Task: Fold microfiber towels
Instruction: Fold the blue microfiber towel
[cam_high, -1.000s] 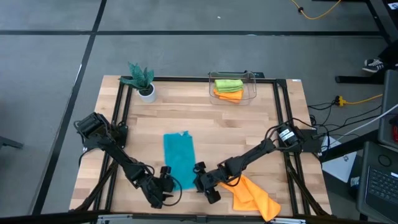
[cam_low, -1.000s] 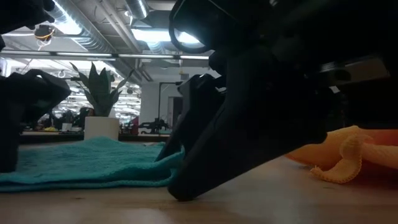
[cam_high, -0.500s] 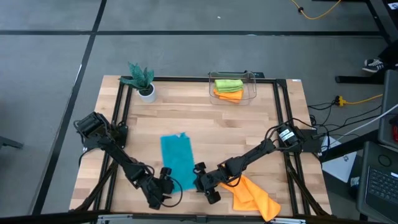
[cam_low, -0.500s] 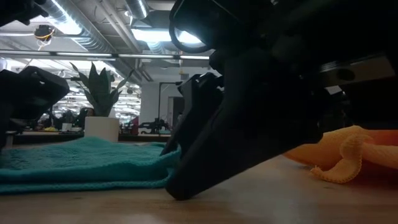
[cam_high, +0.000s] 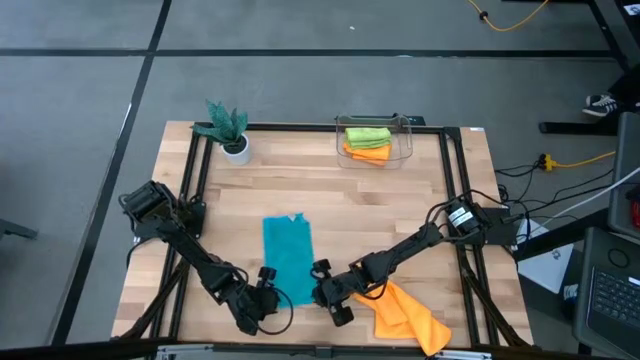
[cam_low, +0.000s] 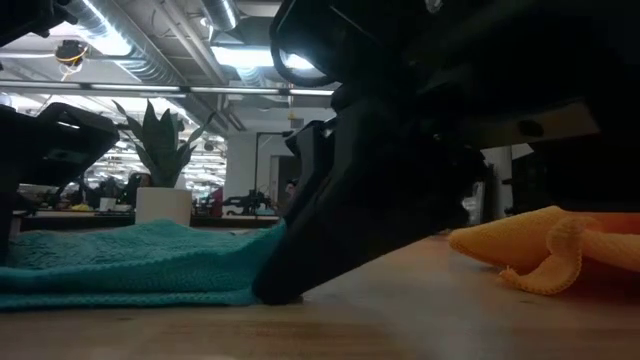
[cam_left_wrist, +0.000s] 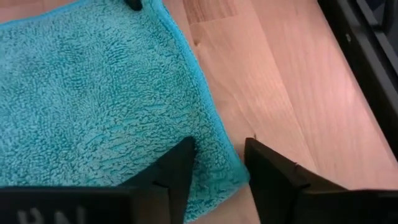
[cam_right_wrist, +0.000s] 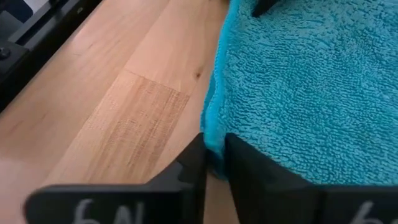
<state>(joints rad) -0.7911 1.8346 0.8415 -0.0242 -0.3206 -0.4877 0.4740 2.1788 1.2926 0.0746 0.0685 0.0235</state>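
A teal towel (cam_high: 287, 255), folded into a long strip, lies flat on the wooden table, near its front edge. My left gripper (cam_high: 270, 297) is at the towel's near left corner (cam_left_wrist: 231, 177). It is open; that corner lies between its fingers, one finger (cam_left_wrist: 180, 163) over the cloth, the other (cam_left_wrist: 267, 167) over bare wood. My right gripper (cam_high: 321, 292) is shut on the towel's near right corner. A crumpled orange towel (cam_high: 405, 315) lies beside the right arm. A green towel (cam_high: 367, 134) and another orange towel (cam_high: 368, 152) sit folded in the clear bin. My right gripper pinches the teal towel's right edge (cam_right_wrist: 213, 146), beside its near corner, between its two fingers. The fingers slant down from the table's right and far side. The edge is raised a little at the fingers (cam_low: 262, 262); the rest of the towel lies flat on the table.
The clear bin (cam_high: 406, 143) stands at the far edge, right of the middle. A small plant in a white pot (cam_high: 230, 130) stands at the far left. A black frame (cam_high: 195, 190) runs around the tabletop. Bare wood lies between the teal towel and the bin.
My right gripper has shut on the teal towel's near right edge, and the cloth there now rises to its fingers. The towel has shifted slightly sideways and back. My left gripper has stayed at the near left corner and rolled a little.
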